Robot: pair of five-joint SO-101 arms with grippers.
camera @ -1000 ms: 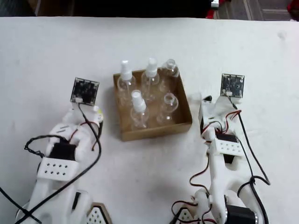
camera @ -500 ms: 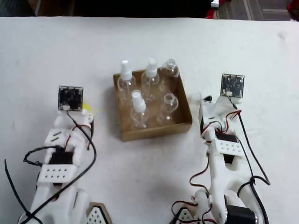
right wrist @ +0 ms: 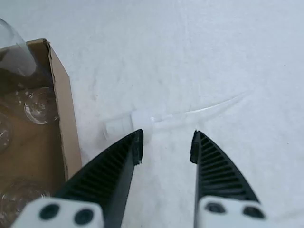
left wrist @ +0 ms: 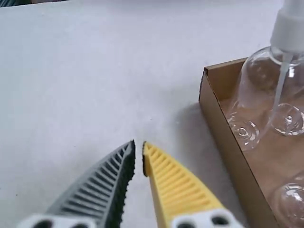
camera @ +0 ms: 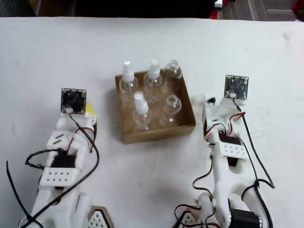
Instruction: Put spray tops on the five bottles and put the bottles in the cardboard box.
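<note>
Leftmost, the left gripper hangs low over the white table, near the left wall of the cardboard box, its grey and yellow fingers drawn almost together with nothing between them. The box sits in the middle of the table with all five bottles standing in it: three wear white tops, among them the front one, while two on the box's right side, the back one and the front one, have open necks. Just beside the box's right wall a loose spray top lies flat on the table, its thin tube curving away from the box, and the right gripper stands over it with fingers spread wide, empty. The top looks light and hard, and probably slides easily; the stout collar seems the place to pinch, since the tube would likely bend. The clear bottles look thin, smooth and easy to tip, so each needs steadying at the body.
</note>
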